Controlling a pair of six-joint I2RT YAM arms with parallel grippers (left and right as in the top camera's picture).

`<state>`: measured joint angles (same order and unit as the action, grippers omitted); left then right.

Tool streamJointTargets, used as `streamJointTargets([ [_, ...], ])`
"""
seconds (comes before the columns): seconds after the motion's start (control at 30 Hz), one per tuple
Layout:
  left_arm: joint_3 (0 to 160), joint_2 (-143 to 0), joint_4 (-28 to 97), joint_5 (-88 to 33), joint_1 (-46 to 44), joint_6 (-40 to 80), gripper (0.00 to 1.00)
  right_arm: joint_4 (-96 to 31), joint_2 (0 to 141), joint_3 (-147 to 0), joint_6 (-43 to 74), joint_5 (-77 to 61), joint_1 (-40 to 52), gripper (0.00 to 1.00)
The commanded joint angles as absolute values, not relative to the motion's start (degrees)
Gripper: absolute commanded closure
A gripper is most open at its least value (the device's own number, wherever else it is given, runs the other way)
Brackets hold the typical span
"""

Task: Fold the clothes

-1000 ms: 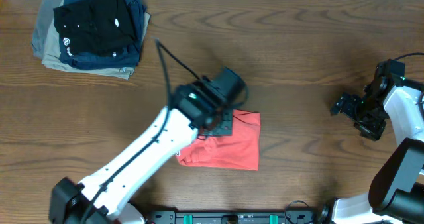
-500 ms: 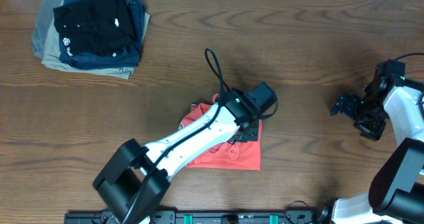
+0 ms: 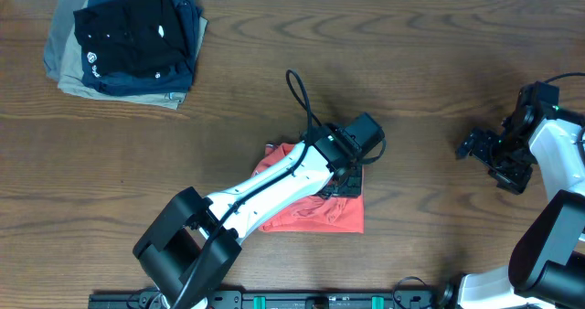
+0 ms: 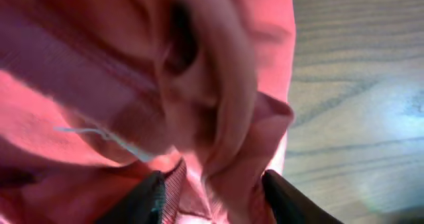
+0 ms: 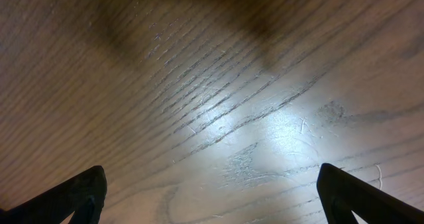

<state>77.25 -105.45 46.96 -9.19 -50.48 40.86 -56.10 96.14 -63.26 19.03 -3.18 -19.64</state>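
I see the coral-red T-shirt (image 3: pixel 320 216) lying folded near the table's (image 3: pixel 411 71) front middle. My left gripper (image 4: pixel 215 197) is down on its right edge, jaws partly apart with a loose fold between them. My right gripper (image 5: pixel 212 204) hangs spread wide over bare wood, well apart from the shirt.

We find bare table (image 3: pixel 420 90) between the left arm (image 3: pixel 274 183) and the right gripper (image 3: pixel 475 147), and along the far edge. A stack of folded garments (image 3: pixel 123 44) blocks the far left corner
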Motion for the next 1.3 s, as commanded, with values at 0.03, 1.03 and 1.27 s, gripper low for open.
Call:
streamJointTargets([
  [0.03,76.99,-105.08,47.42,-12.97,-50.61,39.59,0.51,-56.1,96.23,-64.07,18.59,-3.22,-19.86,0.01],
  [1.03,77.38,-88.07,66.98,-7.03,-40.14,32.58,0.13,-56.12,96.23,-64.07,18.59,-3.22,-19.86,0.01],
  [1.27,73.65,-92.44,61.32,-13.08,-42.06,31.51,0.12,-56.12,96.23,-64.07,18.59,-3.22,-19.86,0.01],
])
